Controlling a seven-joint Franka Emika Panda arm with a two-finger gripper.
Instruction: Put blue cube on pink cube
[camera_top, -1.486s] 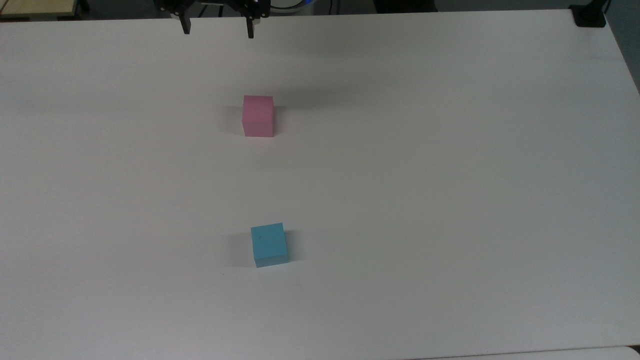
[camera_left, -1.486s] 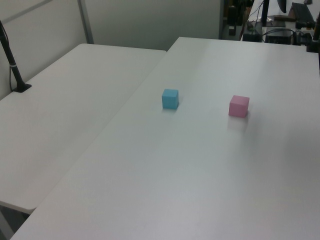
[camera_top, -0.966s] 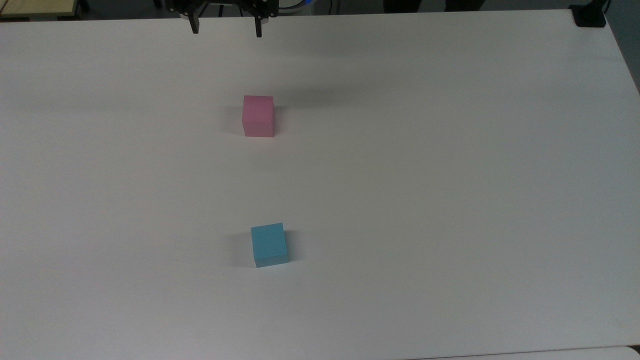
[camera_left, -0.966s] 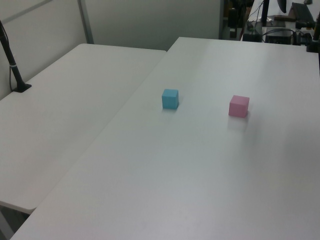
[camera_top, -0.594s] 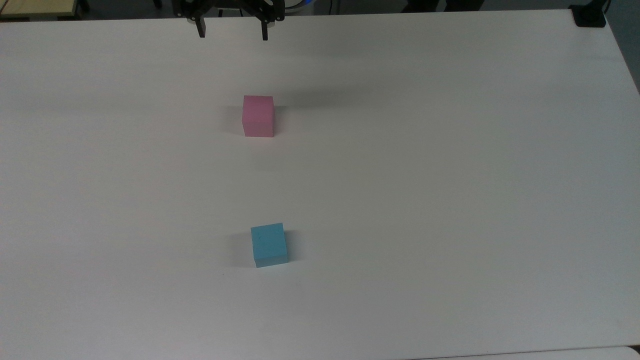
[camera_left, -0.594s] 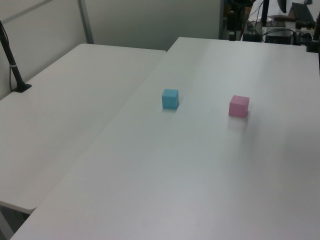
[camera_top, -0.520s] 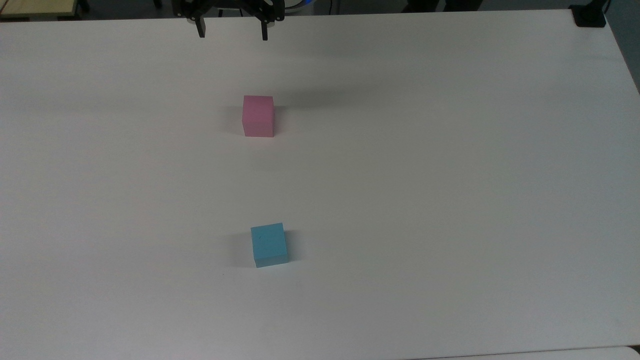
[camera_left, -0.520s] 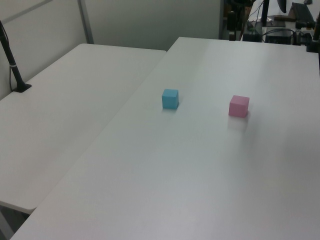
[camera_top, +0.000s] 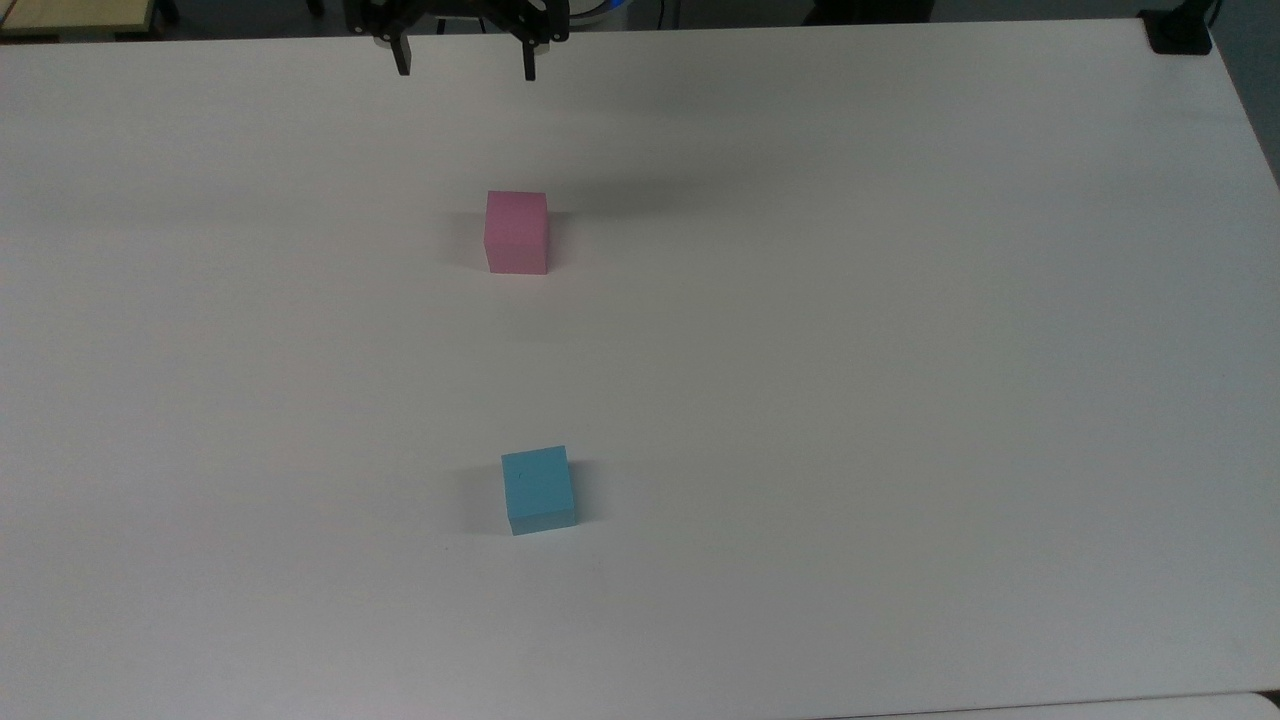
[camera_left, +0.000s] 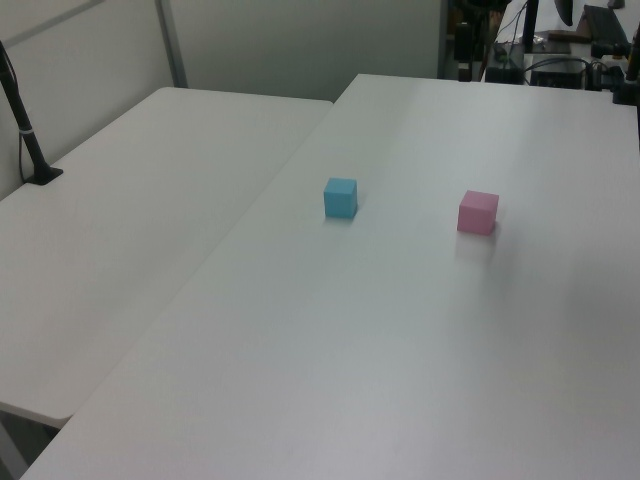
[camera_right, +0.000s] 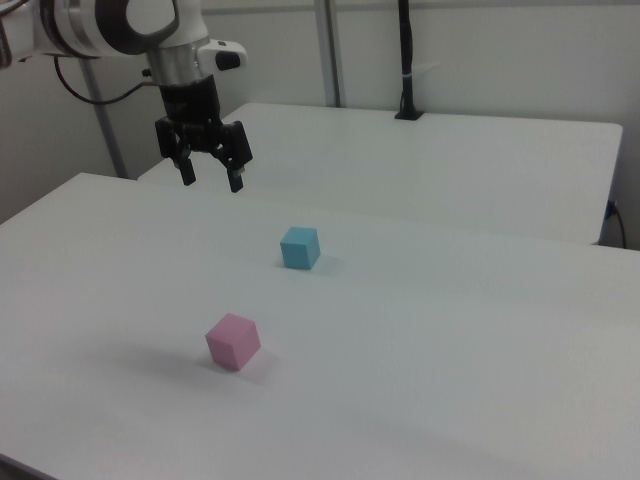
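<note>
Tool spread and empty, raised well apart from blue cube, pink cube nearer

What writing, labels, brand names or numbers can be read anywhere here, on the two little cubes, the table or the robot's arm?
None can be read.
Blue cube: plain faces, no text.
Pink cube: plain faces, no text.
Table: bare white, no marks or signs.
Gripper and the arm above it: no legible label or brand in the right view.
</note>
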